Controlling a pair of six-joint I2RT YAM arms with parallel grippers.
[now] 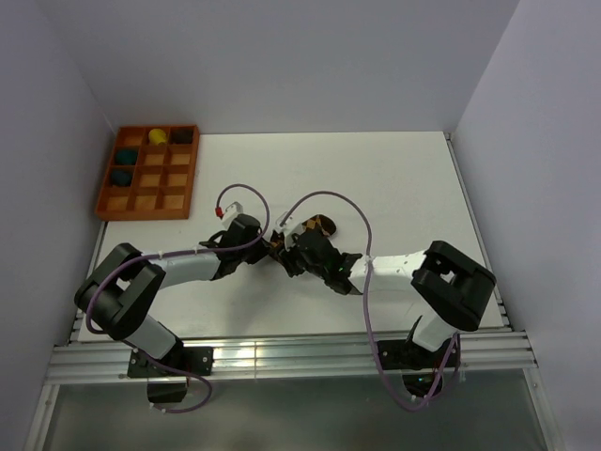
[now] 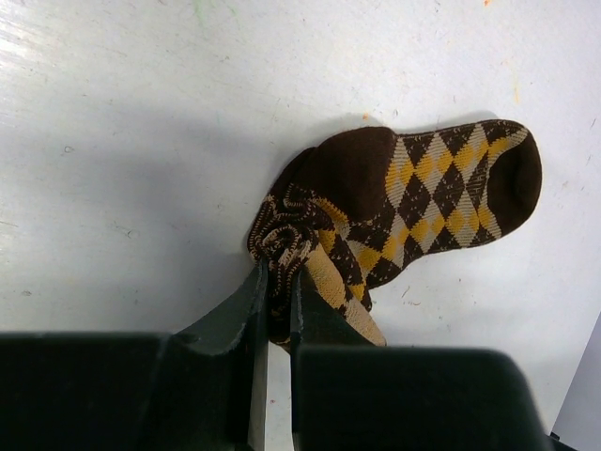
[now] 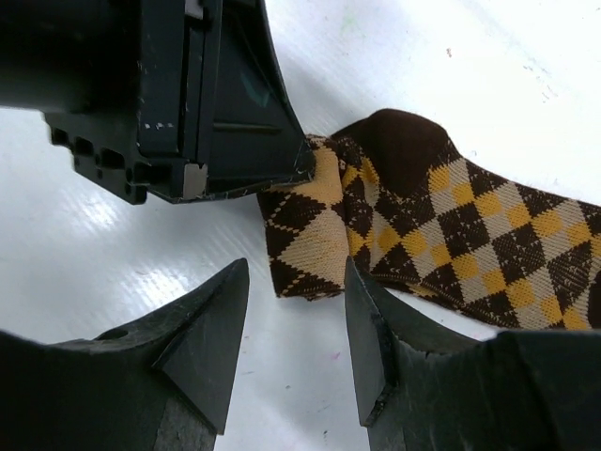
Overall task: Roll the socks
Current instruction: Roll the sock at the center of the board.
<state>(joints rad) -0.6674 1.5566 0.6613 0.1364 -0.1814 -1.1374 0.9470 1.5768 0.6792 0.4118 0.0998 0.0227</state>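
The socks (image 2: 441,178) are brown, tan and yellow argyle and lie flat on the white table, dark toe to the right in the left wrist view. Their near end is bunched into a small roll (image 2: 286,230). My left gripper (image 2: 279,277) is shut on that bunched end. In the right wrist view my right gripper (image 3: 296,272) stands open just in front of a folded tan flap of the socks (image 3: 305,230), touching nothing. The left gripper's finger (image 3: 244,122) rests on the fabric beside it. From above, both grippers (image 1: 270,246) (image 1: 291,252) meet at the socks (image 1: 324,225), mid-table.
An orange-brown compartment tray (image 1: 146,215) sits at the far left, holding teal sock balls (image 1: 126,157), a yellow one (image 1: 158,136) and a dark one (image 1: 181,136). Walls close in the table on three sides. A metal rail (image 1: 282,357) runs along the near edge.
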